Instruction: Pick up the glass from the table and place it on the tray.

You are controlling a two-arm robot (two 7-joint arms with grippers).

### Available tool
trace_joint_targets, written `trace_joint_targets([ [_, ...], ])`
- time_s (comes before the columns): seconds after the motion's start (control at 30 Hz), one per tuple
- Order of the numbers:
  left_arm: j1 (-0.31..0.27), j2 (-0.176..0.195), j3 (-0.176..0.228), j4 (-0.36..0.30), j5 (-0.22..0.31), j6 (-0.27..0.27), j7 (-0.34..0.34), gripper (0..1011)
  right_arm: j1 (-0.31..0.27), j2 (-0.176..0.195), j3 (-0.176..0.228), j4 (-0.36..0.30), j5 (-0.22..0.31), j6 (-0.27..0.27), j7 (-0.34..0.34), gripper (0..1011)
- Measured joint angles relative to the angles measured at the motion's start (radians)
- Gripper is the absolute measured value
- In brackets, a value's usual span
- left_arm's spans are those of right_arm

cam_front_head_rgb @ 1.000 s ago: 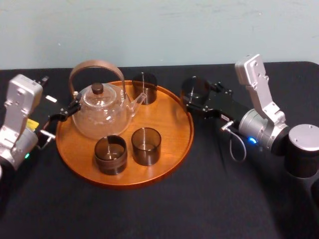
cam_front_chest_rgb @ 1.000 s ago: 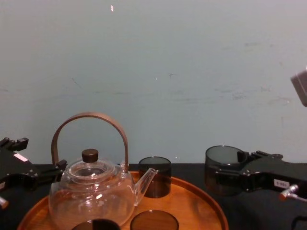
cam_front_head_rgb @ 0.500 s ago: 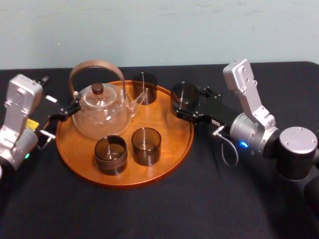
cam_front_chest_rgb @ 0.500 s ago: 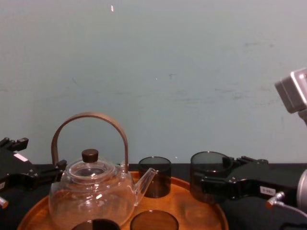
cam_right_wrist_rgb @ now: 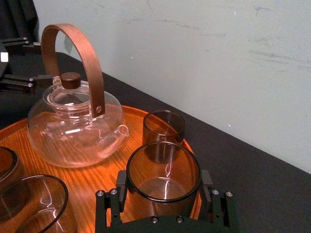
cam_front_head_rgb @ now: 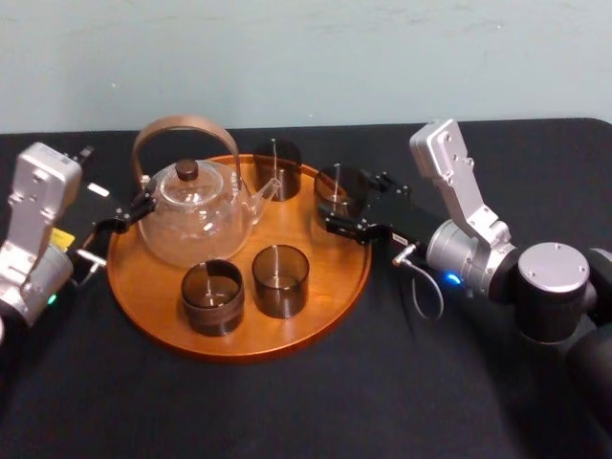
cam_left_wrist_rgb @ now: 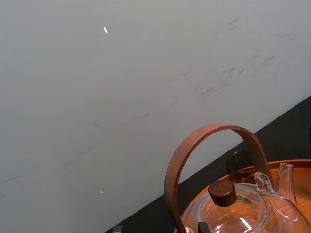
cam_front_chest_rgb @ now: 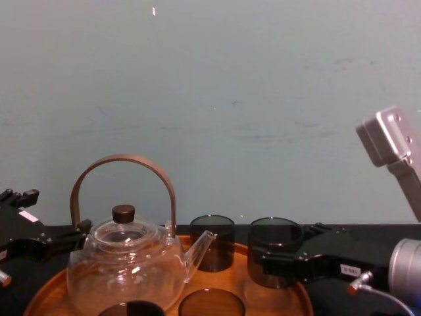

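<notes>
My right gripper [cam_front_head_rgb: 346, 203] is shut on a smoky dark glass [cam_front_head_rgb: 337, 186], one finger on each side of it [cam_right_wrist_rgb: 164, 172]. It holds the glass upright over the right part of the round wooden tray [cam_front_head_rgb: 325, 273], just inside the rim. In the chest view the glass [cam_front_chest_rgb: 275, 253] sits low at the tray [cam_front_chest_rgb: 293, 293]; whether it touches the wood I cannot tell. My left gripper [cam_front_head_rgb: 134, 212] is parked open at the tray's left edge, beside the teapot.
A glass teapot [cam_front_head_rgb: 191, 215] with a brown hoop handle stands on the tray's left half. Three more dark glasses [cam_front_head_rgb: 277, 167] [cam_front_head_rgb: 212, 296] [cam_front_head_rgb: 280, 280] stand on the tray. The black table [cam_front_head_rgb: 382, 382] stretches wide in front and to the right.
My right arm has carried the glass leftward, from over the black table past the rim to over the tray, and somewhat lower. The left arm has not moved.
</notes>
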Motion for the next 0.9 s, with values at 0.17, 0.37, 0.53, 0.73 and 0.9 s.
trace_joint_targets([
  [0.17, 0.0, 0.0, 0.0, 0.0, 0.0, 0.0, 0.0, 1009, 0.014, -0.008, -0.005, 0.025, 0.0, -0.005, 0.003, 898],
  [0.37, 0.0, 0.0, 0.0, 0.0, 0.0, 0.0, 0.0, 1009, 0.032, -0.02, -0.011, 0.057, -0.001, -0.013, 0.007, 898],
  [0.53, 0.0, 0.0, 0.0, 0.0, 0.0, 0.0, 0.0, 1009, 0.045, -0.027, -0.017, 0.08, -0.003, -0.016, 0.01, 898],
  [0.73, 0.0, 0.0, 0.0, 0.0, 0.0, 0.0, 0.0, 1010, 0.056, -0.035, -0.024, 0.1, -0.007, -0.02, 0.013, 898],
  [0.9, 0.0, 0.0, 0.0, 0.0, 0.0, 0.0, 0.0, 1009, 0.062, -0.041, -0.028, 0.114, -0.009, -0.023, 0.016, 898],
])
